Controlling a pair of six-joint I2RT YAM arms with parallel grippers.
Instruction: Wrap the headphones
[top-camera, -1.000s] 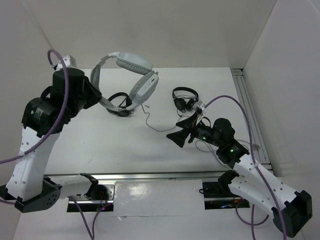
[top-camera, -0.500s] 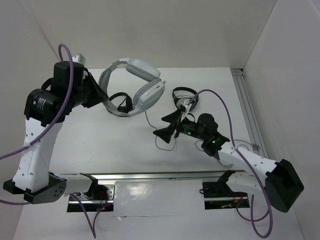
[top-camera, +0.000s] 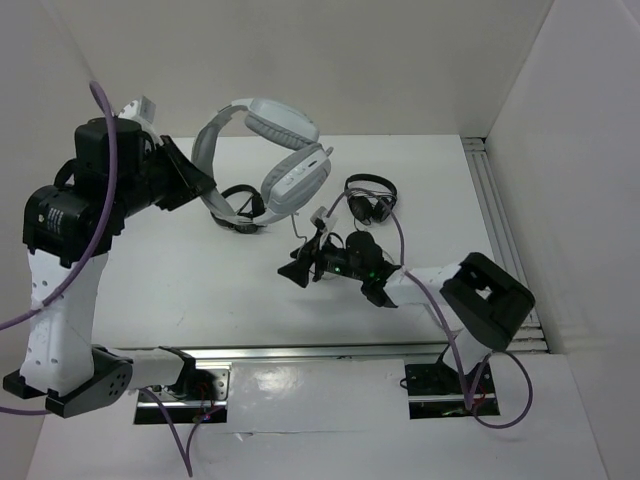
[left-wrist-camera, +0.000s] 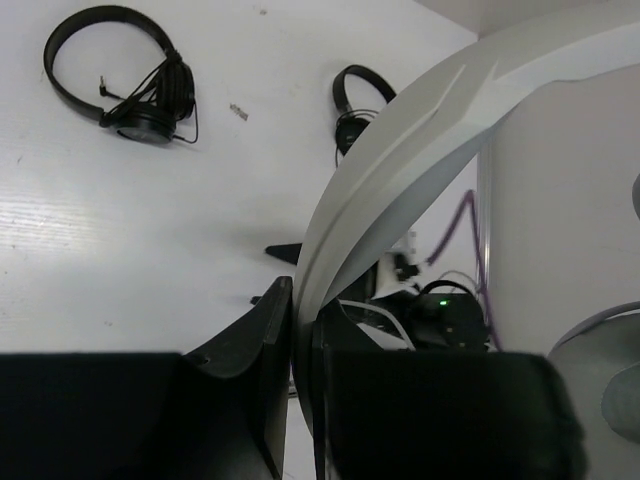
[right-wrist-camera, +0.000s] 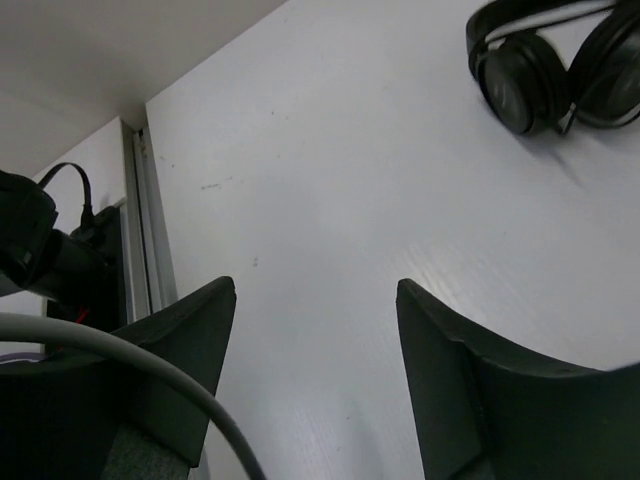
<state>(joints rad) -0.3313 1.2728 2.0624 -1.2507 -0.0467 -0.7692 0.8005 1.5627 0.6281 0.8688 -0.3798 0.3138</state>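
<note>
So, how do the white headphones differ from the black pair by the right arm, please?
The white headphones are far larger than the black pair. The white headphones hang from the left end effector, shut on their headband; the black pair lies on the table. Both have headbands.

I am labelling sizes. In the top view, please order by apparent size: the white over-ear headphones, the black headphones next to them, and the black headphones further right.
1. White and light-grey over-ear headphones: clearly largest, though raised nearer the camera.
2-3. Unranked: left black on-ear headphones, partly hidden, and right black on-ear headphones look alike.
</note>
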